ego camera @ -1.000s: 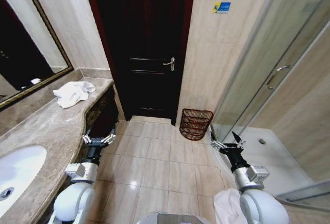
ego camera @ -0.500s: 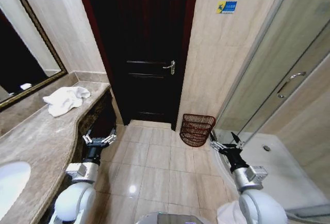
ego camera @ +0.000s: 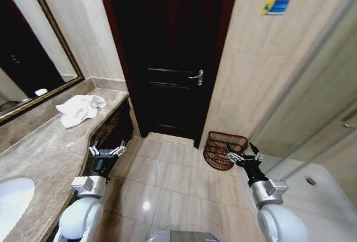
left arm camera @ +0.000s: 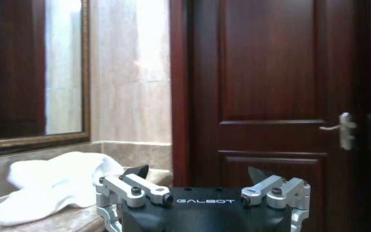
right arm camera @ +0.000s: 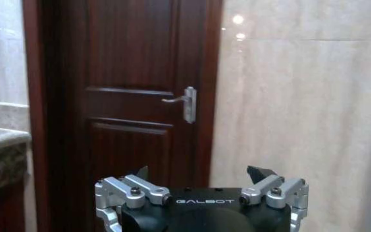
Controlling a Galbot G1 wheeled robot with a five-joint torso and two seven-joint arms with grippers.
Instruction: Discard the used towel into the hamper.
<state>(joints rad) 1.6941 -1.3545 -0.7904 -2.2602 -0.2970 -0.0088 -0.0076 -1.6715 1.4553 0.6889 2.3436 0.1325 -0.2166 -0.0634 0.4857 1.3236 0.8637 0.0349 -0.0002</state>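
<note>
A crumpled white towel (ego camera: 80, 109) lies on the marble counter (ego camera: 42, 147) at the left, near its far end; the left wrist view shows the towel (left arm camera: 53, 186) too. The hamper (ego camera: 223, 149), a small dark reddish-brown wire basket, stands on the floor by the wall to the right of the door. My left gripper (ego camera: 106, 151) is held level, open and empty, beside the counter front, above the height of the counter top. My right gripper (ego camera: 245, 155) is open and empty, in front of the hamper's right side. Both open grippers show in their wrist views (left arm camera: 198, 172) (right arm camera: 202, 171).
A dark wooden door (ego camera: 170, 58) with a metal handle (ego camera: 197, 77) is shut straight ahead. A mirror (ego camera: 28, 52) hangs over the counter and a white sink (ego camera: 12, 203) sits at its near end. A glass shower wall (ego camera: 329, 108) bounds the right. Tiled floor (ego camera: 167, 180) lies between.
The whole head view has shifted: door, towel and hamper sit farther right and the hamper nearer my right gripper, so the camera moved. Both arms keep their parked pose.
</note>
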